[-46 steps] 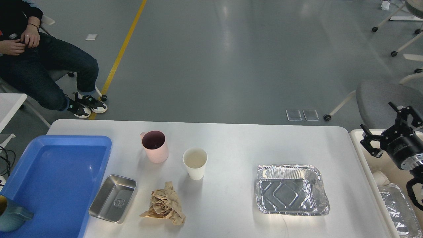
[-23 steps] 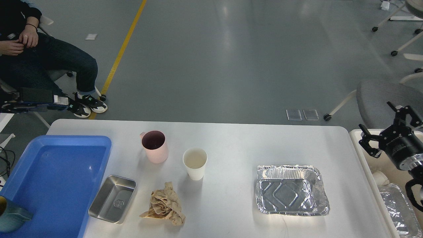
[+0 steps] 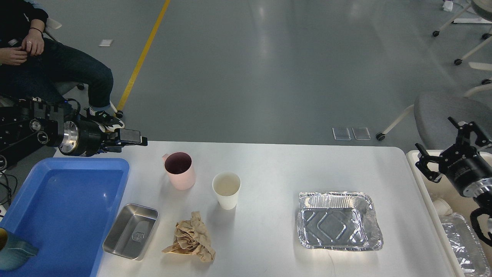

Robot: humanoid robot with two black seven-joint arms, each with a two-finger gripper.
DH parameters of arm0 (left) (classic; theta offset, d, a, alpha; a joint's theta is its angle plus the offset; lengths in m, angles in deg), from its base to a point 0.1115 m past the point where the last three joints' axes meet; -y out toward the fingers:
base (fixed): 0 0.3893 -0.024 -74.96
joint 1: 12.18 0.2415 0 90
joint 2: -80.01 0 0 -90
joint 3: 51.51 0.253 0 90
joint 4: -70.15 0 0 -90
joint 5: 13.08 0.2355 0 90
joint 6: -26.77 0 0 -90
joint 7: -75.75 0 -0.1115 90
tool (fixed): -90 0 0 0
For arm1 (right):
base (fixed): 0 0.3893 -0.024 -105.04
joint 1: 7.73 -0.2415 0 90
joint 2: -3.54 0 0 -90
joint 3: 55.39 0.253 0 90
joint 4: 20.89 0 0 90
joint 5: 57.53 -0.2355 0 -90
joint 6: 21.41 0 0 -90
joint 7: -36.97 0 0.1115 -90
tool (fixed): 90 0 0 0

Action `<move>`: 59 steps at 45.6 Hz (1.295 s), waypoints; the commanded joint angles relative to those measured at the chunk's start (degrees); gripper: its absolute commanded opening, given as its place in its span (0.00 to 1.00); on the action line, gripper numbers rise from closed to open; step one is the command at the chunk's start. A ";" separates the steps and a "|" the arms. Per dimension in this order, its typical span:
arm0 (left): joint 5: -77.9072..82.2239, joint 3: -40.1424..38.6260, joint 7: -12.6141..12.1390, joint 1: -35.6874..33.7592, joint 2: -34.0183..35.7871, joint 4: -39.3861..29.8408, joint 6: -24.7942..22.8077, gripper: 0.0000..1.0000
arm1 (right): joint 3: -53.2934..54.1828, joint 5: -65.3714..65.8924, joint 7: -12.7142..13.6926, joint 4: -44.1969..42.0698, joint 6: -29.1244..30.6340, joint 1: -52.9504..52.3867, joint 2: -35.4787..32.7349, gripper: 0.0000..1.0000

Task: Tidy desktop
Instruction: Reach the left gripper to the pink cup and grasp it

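Bench (image 3: 269,161) carries cups and trays; no readable writing.
Your left claw (image 3: 132,137) near the pink cup (image 3: 179,170): spread unclear; right claw (image 3: 447,152) gapes empty.

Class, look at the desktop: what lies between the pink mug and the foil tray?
In the head view, a white paper cup stands between the pink mug and the foil tray; the remaining desktop there is bare.

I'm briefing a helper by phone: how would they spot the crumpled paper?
Start at the white desktop. Near its front edge, left of centre, lies the crumpled paper, between the steel tray and the paper cup. It alone is brown, wrinkled and shapeless.
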 commanded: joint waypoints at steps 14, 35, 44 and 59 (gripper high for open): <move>-10.21 -0.19 -11.33 2.60 -4.68 2.13 3.22 0.97 | -0.27 -0.01 0.00 0.07 0.00 0.00 0.69 1.00; -11.26 -0.10 -12.03 4.62 -14.62 9.51 3.30 0.97 | -0.27 -0.01 0.00 0.34 0.09 0.35 0.34 1.00; -11.35 -0.19 -11.86 5.94 -16.55 12.15 5.14 0.97 | -0.36 -0.01 0.00 0.42 0.09 0.44 0.34 1.00; -12.23 -0.10 -11.06 7.70 -21.03 16.37 7.61 0.98 | -0.36 -0.01 0.00 0.42 0.09 0.44 0.25 1.00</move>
